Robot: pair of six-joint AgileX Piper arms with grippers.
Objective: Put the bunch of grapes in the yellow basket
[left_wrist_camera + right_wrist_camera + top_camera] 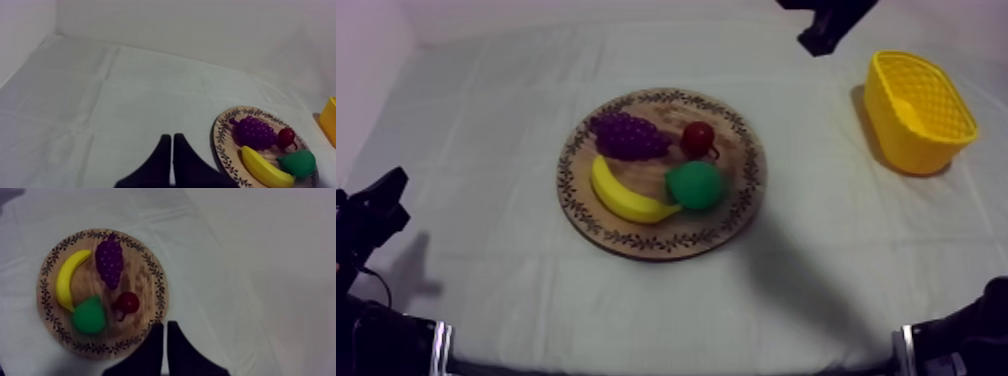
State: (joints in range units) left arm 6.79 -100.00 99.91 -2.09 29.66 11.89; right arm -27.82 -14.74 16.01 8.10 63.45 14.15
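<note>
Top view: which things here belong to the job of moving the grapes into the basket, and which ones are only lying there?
For the job: bunch of grapes; wooden board it lies on; yellow basket, standing apart from the board.
Only lying there: banana; pear; small red fruit, all three on the board.

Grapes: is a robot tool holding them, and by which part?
Nothing is held. The grapes lie on the wooden board; the left tool and right tool are both shut, empty.
</note>
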